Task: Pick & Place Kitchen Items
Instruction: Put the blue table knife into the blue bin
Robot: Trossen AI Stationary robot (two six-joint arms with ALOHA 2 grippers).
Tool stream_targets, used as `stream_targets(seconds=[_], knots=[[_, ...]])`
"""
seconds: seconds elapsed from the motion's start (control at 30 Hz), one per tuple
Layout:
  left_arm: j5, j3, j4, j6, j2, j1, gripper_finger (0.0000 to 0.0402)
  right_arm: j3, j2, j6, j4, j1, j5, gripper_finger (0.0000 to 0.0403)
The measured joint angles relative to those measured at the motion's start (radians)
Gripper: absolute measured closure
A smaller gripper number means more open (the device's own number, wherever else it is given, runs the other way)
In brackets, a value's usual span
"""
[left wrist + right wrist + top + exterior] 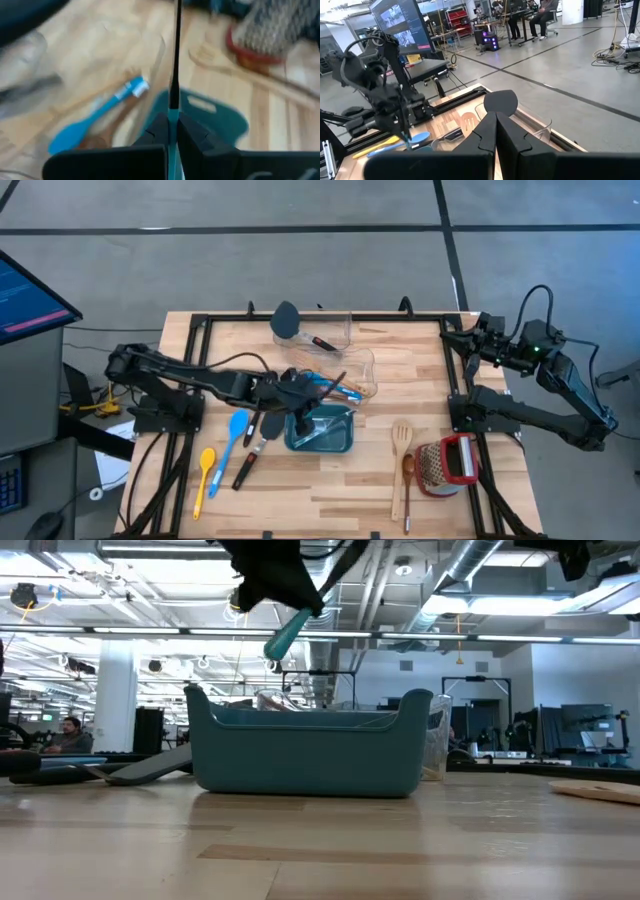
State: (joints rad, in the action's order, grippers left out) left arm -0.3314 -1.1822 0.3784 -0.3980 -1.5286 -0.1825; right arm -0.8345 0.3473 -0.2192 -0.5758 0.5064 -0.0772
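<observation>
The left arm reaches across the wooden table (330, 490), its left gripper (298, 395) clamped on a slim teal-handled utensil (174, 75) above the teal bin (322, 430). The right arm is folded at the table's right edge, the right gripper (495, 131) closed and empty. On the table lie one yellow spoon (203, 476), one blue spoon (233, 435), one pale slotted spatula (401, 442) and one red-handled grater (446, 464); an open workshop lies beyond.

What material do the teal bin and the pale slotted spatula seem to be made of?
Teal bin: probably plastic, with a smooth matte finish, uniform colour and rounded moulded corners. Pale slotted spatula: apparently unpainted wood, with a light tan tone close to the tabletop; grain is too small to see.
</observation>
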Motion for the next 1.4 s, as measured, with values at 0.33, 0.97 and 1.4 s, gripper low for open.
stream_targets(seconds=[0.33, 0.97, 1.4], knots=[[0.146, -0.005, 0.008, -0.029, -0.105, -0.002, 0.04, 0.0, 0.0, 0.0, 0.0, 0.0, 0.0, 0.0403], [0.253, -0.005, 0.084, -0.084, -0.209, 0.016, 0.04, 0.0, 0.0, 0.0, -0.004, 0.0, 0.0, 0.0403], [0.25, 0.052, 0.081, -0.082, -0.209, 0.068, 0.04, 0.0, 0.0, 0.0, -0.099, 0.0, 0.0, 0.0403]])
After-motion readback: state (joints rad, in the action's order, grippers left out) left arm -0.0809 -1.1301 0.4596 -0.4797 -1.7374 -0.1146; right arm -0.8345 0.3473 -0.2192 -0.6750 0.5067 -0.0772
